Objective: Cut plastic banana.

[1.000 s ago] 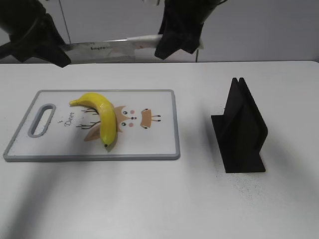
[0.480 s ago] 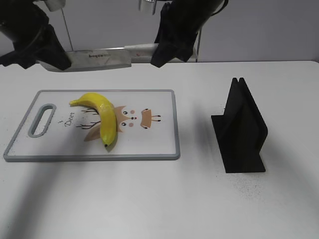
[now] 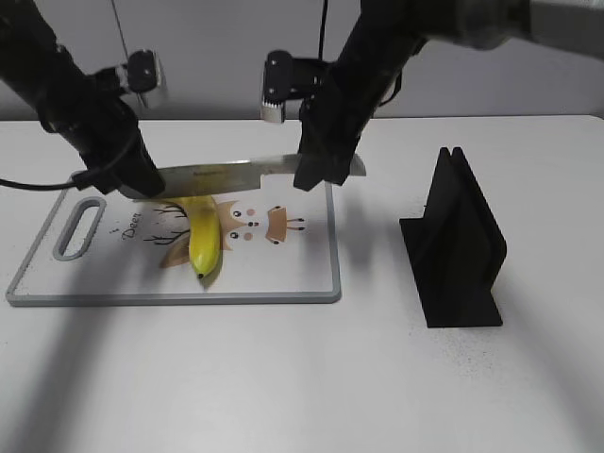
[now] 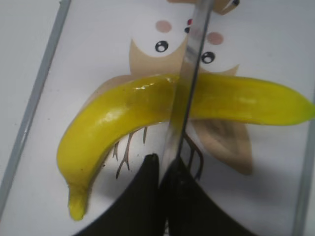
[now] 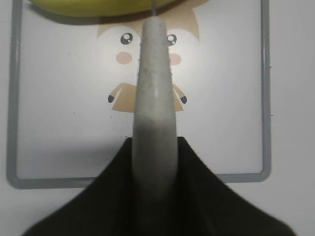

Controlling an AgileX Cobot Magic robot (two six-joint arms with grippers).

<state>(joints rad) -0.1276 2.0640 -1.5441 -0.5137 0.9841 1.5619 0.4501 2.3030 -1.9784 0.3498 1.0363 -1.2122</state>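
Observation:
The plastic banana (image 3: 203,241) lies on the white cutting board (image 3: 302,257), dark tip toward the front. A knife (image 3: 226,175) is held level across the banana's upper half. My left gripper (image 3: 132,181) is shut on the blade's tip end. My right gripper (image 3: 321,170) is shut on the grey handle. In the left wrist view the blade (image 4: 189,73) crosses the middle of the banana (image 4: 123,113) edge-on, beyond the shut jaws (image 4: 162,172). In the right wrist view the handle (image 5: 155,98) runs from the jaws (image 5: 155,162) toward the banana (image 5: 88,6).
A black knife stand (image 3: 458,245) stands on the table to the right of the board. The board has a grey rim and a handle slot (image 3: 80,226) at its left end. A grey wall runs behind the table.
Both arms have come down and forward with the knife. The blade has dropped from well above the board's far edge to the banana's upper half. The banana has not moved.

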